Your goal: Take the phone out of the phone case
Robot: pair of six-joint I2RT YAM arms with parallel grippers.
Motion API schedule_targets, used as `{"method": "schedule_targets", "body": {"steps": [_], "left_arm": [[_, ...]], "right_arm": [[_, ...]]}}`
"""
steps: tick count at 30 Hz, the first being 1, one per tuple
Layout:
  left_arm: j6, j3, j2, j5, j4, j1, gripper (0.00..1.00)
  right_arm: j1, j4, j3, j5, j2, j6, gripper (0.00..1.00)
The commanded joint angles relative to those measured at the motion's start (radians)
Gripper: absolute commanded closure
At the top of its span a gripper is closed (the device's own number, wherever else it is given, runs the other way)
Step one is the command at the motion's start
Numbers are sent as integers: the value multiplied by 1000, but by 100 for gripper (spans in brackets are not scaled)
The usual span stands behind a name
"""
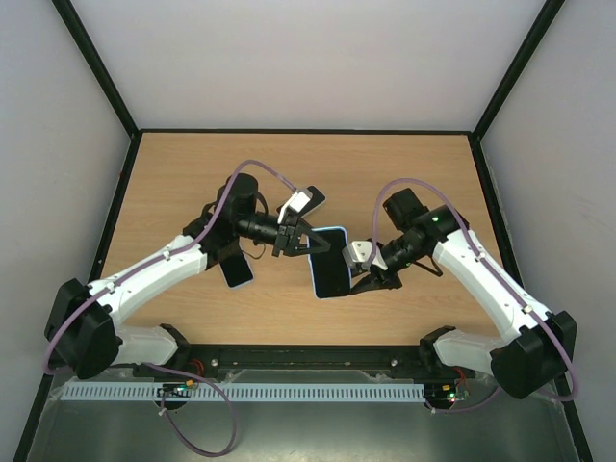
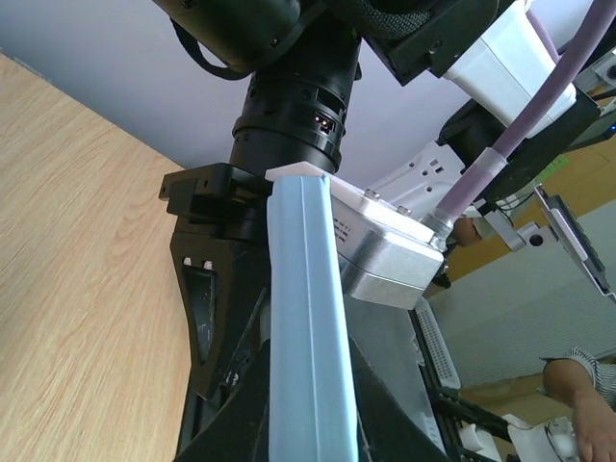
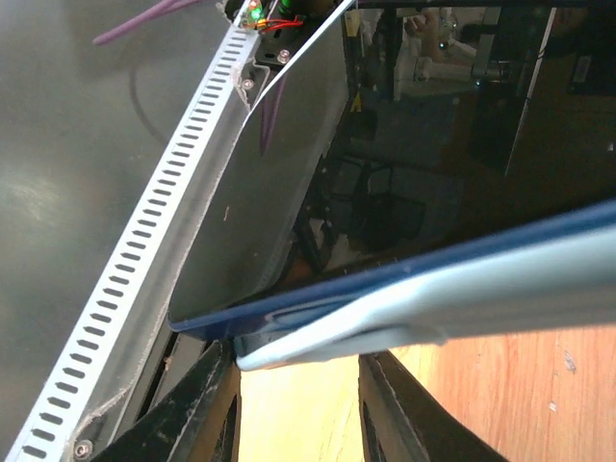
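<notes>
Spanning the scene, the light wooden worktop (image 1: 289, 164) carries two spare dark phones (image 1: 238, 271) on its left half. Above its middle, the black-screened phone in its pale blue case (image 1: 329, 262) hangs lifted between both arms. The left claw (image 1: 294, 241) clamps its far-left end, and the right claw (image 1: 371, 276) is part open at its right edge.

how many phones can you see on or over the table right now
3: one phone held by the left gripper, one under the left arm, one farther back. Others may be hidden.
</notes>
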Motion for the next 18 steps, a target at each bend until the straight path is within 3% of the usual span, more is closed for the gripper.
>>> {"method": "schedule_targets", "body": {"steps": [1, 9, 18], "left_arm": [[-33, 54, -41, 220, -3, -50, 97], [-14, 27, -54, 209, -6, -45, 97], [-66, -59, -89, 198, 93, -45, 97]], "right_arm": [[-13, 142, 32, 116, 12, -13, 70], [-64, 321, 30, 30, -14, 277, 76], [-150, 644, -56, -87, -36, 681, 69]]}}
